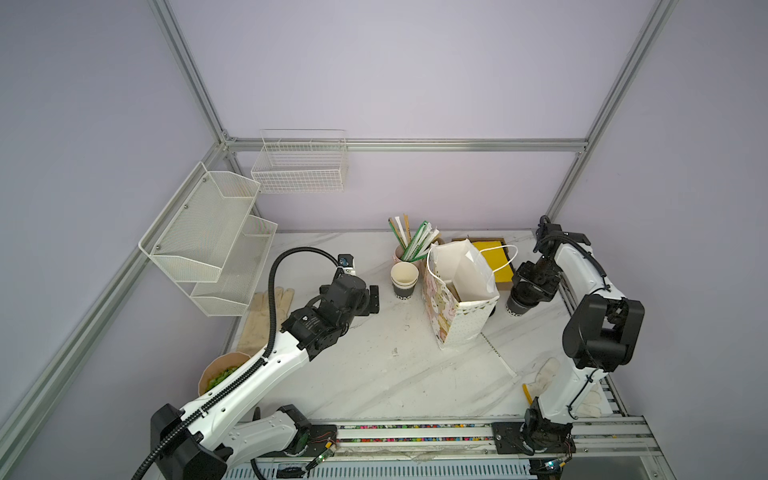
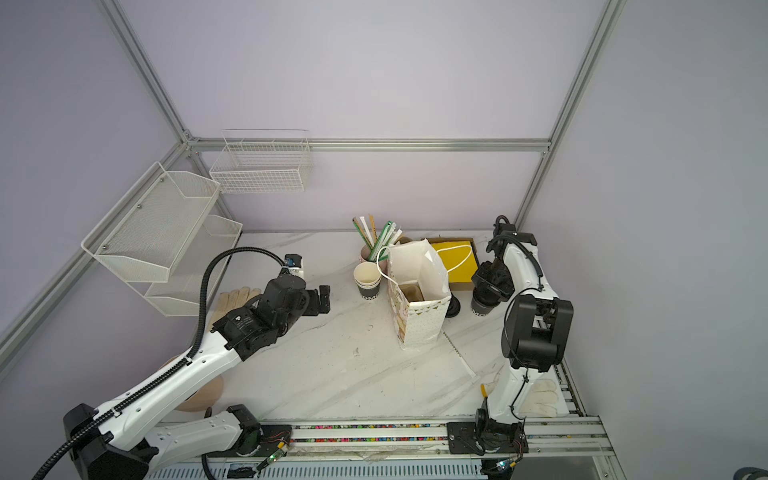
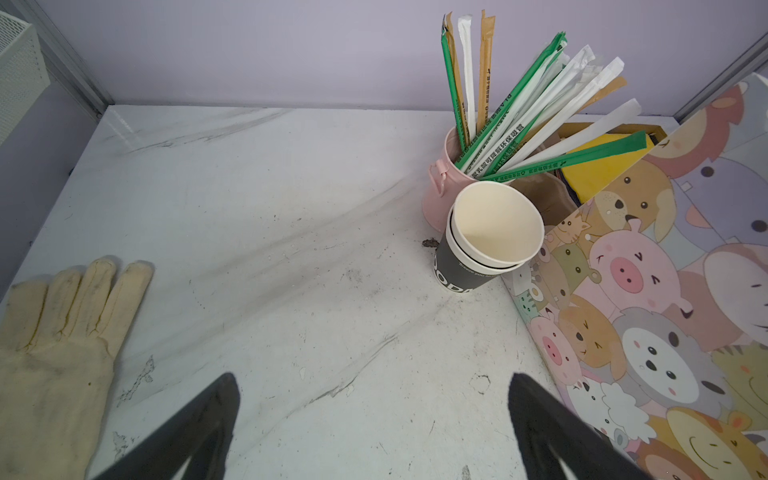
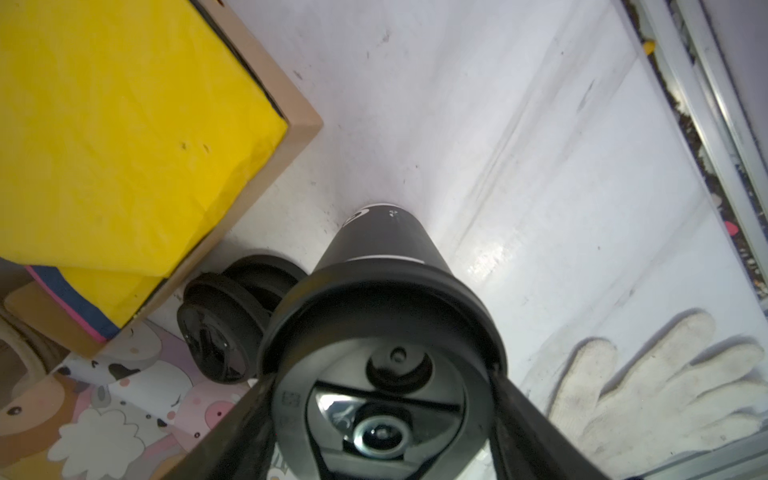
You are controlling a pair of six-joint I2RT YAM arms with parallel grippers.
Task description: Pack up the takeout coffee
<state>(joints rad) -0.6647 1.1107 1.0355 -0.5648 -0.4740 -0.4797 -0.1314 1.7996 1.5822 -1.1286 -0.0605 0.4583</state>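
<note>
Coffee cup: the black coffee cup [image 1: 517, 306] stands upright on the table [image 1: 374, 374], just right of the paper bag [image 1: 461, 328], with a black lid [image 4: 374, 299] on top.
Right gripper: the right gripper [image 4: 382, 374] reaches over the cup from above, with its jaws fairly wide and set against the lid's rim on both sides.
Left gripper: the left gripper [image 3: 374, 415] is spread as wide as it goes, holds nothing and hovers over bare table left of the stack of cups [image 3: 490, 237].
Paper bag: upright with its mouth open and cartoon animals on its side, between the stack and the coffee cup.
Spare lids: the black spare lids [image 4: 220, 328] lie on the table between the bag and the coffee cup.
Box: the cardboard box [image 4: 299, 124] holds yellow paper and sits beyond the coffee cup.
Pink cup: the pink cup [image 3: 436, 195] holds wrapped straws [image 3: 519, 124] and stands just behind the stack.
Gloves: the pale glove [image 3: 54, 340] lies at the left side of the table, the white glove [image 4: 665, 386] at the near right.
</note>
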